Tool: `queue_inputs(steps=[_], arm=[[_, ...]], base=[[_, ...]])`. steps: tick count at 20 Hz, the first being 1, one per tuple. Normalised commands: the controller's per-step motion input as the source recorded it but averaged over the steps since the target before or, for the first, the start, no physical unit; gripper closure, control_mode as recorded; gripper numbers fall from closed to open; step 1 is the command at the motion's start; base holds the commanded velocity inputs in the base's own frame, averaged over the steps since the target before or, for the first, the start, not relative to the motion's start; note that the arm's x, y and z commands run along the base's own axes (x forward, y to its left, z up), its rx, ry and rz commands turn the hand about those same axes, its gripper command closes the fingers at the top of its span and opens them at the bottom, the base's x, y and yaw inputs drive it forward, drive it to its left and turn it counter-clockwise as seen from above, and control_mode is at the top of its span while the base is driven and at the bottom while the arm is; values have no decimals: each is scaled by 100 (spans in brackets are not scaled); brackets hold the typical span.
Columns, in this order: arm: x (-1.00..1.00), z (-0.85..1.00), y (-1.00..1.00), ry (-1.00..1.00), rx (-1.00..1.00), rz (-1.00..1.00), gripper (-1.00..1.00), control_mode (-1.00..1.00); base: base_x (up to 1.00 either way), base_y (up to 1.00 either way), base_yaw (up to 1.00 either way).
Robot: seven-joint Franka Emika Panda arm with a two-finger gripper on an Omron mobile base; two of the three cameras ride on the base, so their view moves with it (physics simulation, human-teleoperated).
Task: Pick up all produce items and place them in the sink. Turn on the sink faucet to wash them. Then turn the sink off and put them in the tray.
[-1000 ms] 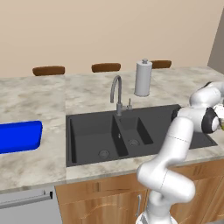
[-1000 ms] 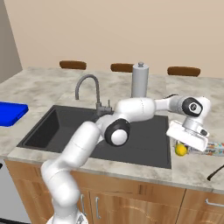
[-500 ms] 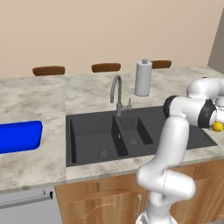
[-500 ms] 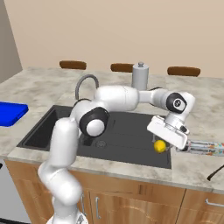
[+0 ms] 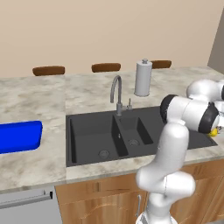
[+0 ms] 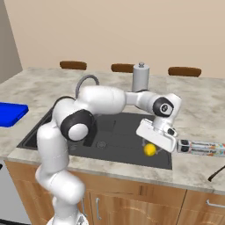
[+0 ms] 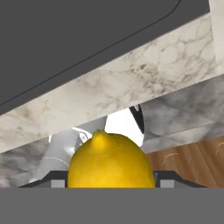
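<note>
The claw (image 6: 151,147) is gripping the small yellow lemon (image 6: 150,150) over the black matte sink (image 6: 116,143); it should be lowering before releasing.

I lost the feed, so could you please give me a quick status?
Tool shut on lemon. Lemon above sink's right end, near front rim. Nothing in the way.

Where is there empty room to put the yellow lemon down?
Both black sink basins look bare. The counter between the blue tray and the sink is free too, and so is the stretch behind the tray. It is crowded at the right end, where the gripper holds the lemon, next to a patterned packet. The faucet and paper-towel roll take the back edge.
</note>
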Motion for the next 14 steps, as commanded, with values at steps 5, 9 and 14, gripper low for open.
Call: queue_inputs(steps=[5, 9, 14], arm=[[-30, 0, 42, -13, -6, 2, 100, -100], [-10, 9, 51, -9, -7, 0, 100, -100], [0, 7, 76, -6, -8, 0, 100, -100]], base=[[0, 0, 0], [0, 0, 0], [0, 0, 0]])
